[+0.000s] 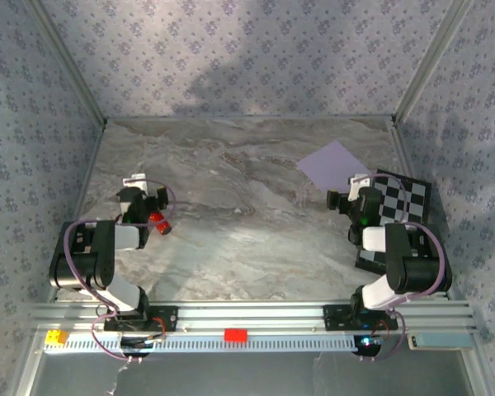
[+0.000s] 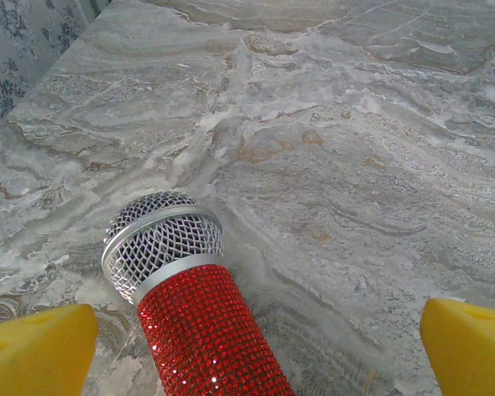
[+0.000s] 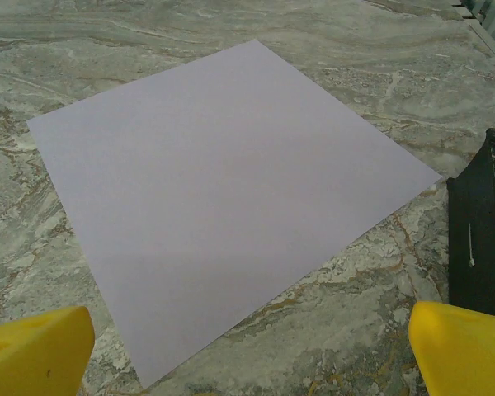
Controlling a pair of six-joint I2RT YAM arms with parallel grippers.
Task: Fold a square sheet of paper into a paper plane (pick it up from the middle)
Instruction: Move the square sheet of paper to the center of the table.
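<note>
The square sheet of paper (image 1: 336, 164) (image 3: 223, 190), pale lilac, lies flat and unfolded on the marble table at the back right. My right gripper (image 1: 359, 183) (image 3: 252, 351) hovers just in front of its near edge, open, its yellow fingertips (image 3: 37, 351) spread wide with nothing between them. My left gripper (image 1: 136, 183) (image 2: 256, 351) is at the left side, open too, yellow fingertips (image 2: 466, 342) far apart. No paper plane is in view.
A red glitter microphone (image 2: 190, 305) (image 1: 160, 221) with a silver mesh head lies between the left gripper's fingers, untouched. A black-and-white checkered board (image 1: 400, 210) (image 3: 478, 239) lies right of the paper, under the right arm. Patterned walls enclose the table.
</note>
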